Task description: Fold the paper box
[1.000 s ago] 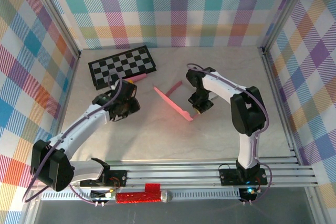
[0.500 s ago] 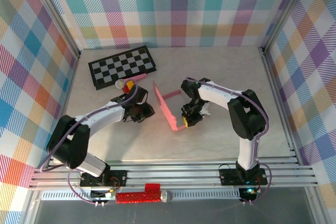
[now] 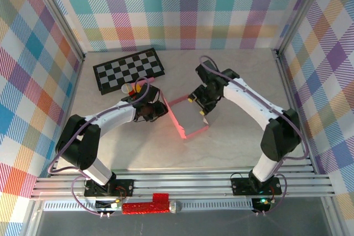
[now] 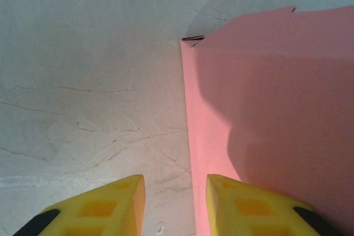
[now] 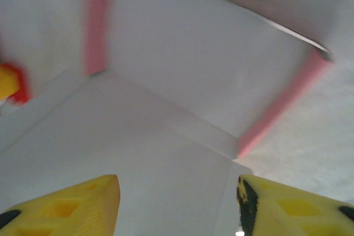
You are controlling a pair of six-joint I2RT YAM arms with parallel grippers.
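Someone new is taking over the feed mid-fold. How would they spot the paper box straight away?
On the table in the top view, look just below and right of the black-and-white checkerboard, in the gap between the left gripper and the right gripper. The paper box sits there: thin salmon-pink card with walls standing up and a pale inside, unlike the flat, checkered board.

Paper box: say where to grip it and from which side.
Probably the paper box by its upright left wall, top edge, from above: a thin standing sheet lets a finger fit each side. The left gripper is beside it.
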